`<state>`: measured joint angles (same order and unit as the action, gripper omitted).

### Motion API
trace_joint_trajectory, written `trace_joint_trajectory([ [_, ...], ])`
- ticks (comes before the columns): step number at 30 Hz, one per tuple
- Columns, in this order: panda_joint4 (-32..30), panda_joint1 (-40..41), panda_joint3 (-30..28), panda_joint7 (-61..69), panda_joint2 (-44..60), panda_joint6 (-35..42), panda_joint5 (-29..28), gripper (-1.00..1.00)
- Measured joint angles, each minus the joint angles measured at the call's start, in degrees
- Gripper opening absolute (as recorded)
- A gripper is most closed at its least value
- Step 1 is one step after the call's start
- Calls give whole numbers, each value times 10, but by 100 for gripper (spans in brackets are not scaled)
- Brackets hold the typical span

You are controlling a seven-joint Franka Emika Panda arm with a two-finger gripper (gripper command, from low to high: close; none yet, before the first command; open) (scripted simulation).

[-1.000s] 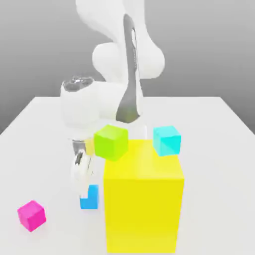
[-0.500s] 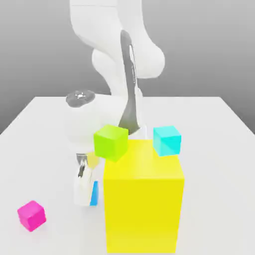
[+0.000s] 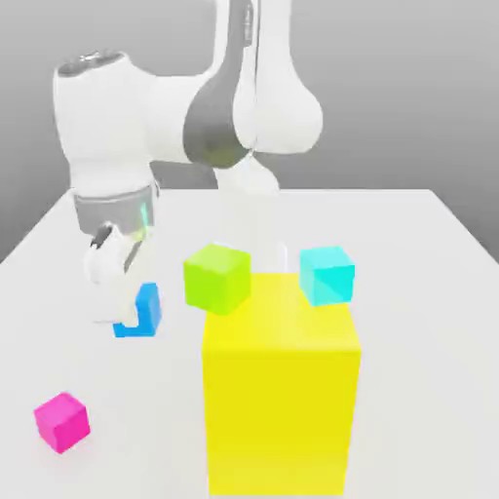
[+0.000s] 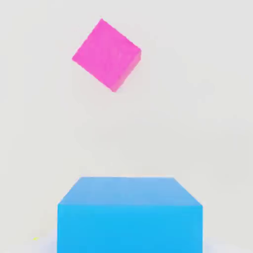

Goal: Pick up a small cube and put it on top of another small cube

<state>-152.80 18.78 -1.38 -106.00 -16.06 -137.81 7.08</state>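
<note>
- Writing, brands, labels: none can be read on any item; every cube face is plain colour.
- Magenta cube point(image 3: 61, 422), count one: small, sitting on the white table point(image 3: 429, 253) near its front edge at the exterior view's left, well apart from the other items. In the hand view it point(image 4: 107, 54) lies on the bare table beyond the blue cube, turned corner-on.
- Gripper point(image 3: 119, 292), count one: white, two fingers pointing down from the arm's wrist at the exterior view's left. It is clenched on the small blue cube, one finger point(image 3: 109, 285) across the cube's left face.
- Small blue cube point(image 3: 141, 311), count one: bright blue, plain, much the same size as the magenta one. It is held in the gripper above the table, up and to the right of the magenta cube and not touching it. In the hand view its top and one side face point(image 4: 129, 217) sit close to the camera.
- Green cube point(image 3: 217, 278), count one: lime, larger than the two small cubes, seen at the upper-left corner of the yellow block.
- Yellow block point(image 3: 280, 385), count one: by far the largest item, standing on the table in the foreground centre.
- Cyan cube point(image 3: 326, 275), count one: pale, larger than the blue cube, seen at the yellow block's upper-right corner.
- Robot arm point(image 3: 244, 117), count one: white with grey joints, rising behind the blocks.
</note>
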Motion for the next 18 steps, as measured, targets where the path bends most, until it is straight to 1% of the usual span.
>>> trace_joint_trajectory([
  [5, 60, -24, 6, 45, -64, 122, 0, -100],
  [9, 109, -59, 37, 86, -108, 219, -21, -100],
  [10, 116, -70, 50, 95, -112, 234, -32, -100],
  [12, 101, -78, 62, 102, -104, 213, -40, -100],
  [14, 73, -79, 67, 104, -89, 171, -41, -100],
  [15, 62, -79, 69, 104, -83, 153, -41, 100],
  [18, 62, -79, 69, 104, -83, 153, -41, 100],
])
